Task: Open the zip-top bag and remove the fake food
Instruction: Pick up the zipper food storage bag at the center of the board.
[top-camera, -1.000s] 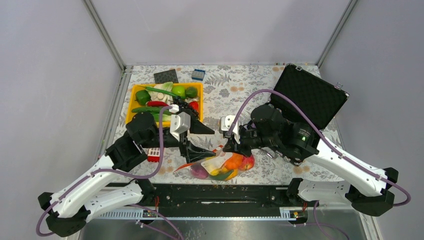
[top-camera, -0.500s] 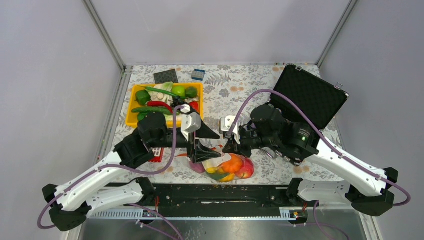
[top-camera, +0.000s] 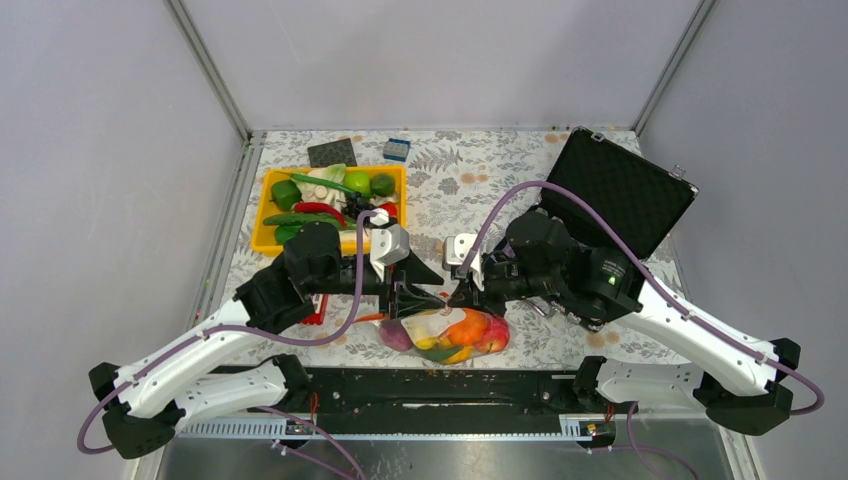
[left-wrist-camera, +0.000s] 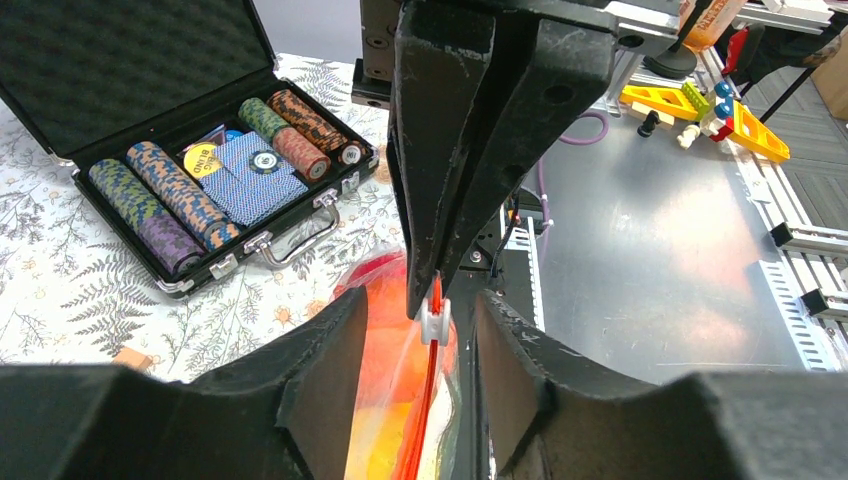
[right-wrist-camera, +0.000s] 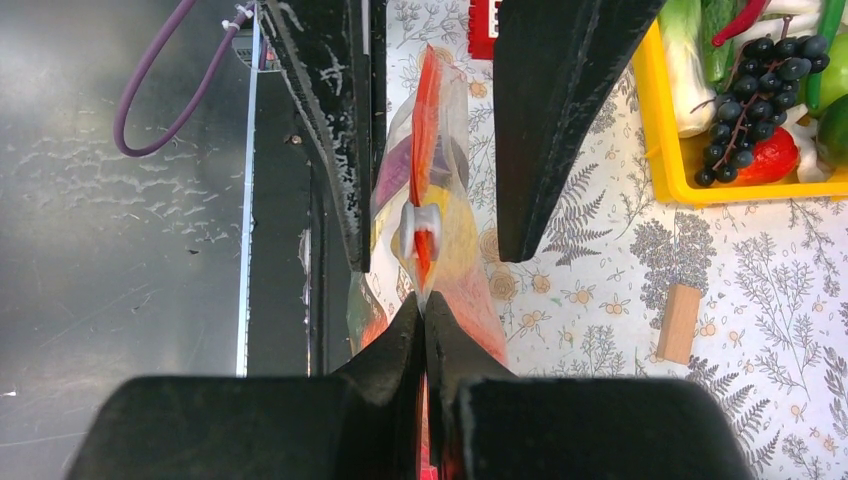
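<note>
The zip-top bag (top-camera: 440, 328) lies at the table's near edge, its red-orange zip strip (left-wrist-camera: 432, 400) held upright. Through the clear plastic shows the fake food (top-camera: 468, 328), orange, red, yellow and purple pieces. My right gripper (right-wrist-camera: 425, 302) is shut on the strip's end, just beside the white slider (right-wrist-camera: 420, 232). My left gripper (left-wrist-camera: 420, 302) faces it, open, one finger on each side of the slider (left-wrist-camera: 433, 322) with small gaps left and right. In the top view the left gripper (top-camera: 418, 294) and the right gripper (top-camera: 462, 296) meet tip to tip above the bag.
An open black case (left-wrist-camera: 200, 190) with striped poker chip rolls stands on the right. A yellow tray (top-camera: 262, 210) of green vegetables and dark grapes (right-wrist-camera: 750, 85) stands at the back left. A small wooden block (right-wrist-camera: 680, 322) and a red-white object (top-camera: 318, 308) lie nearby.
My left arm has moved only a little to the right, and its jaws have narrowed. The right gripper has stayed shut on the strip and hardly moved.
</note>
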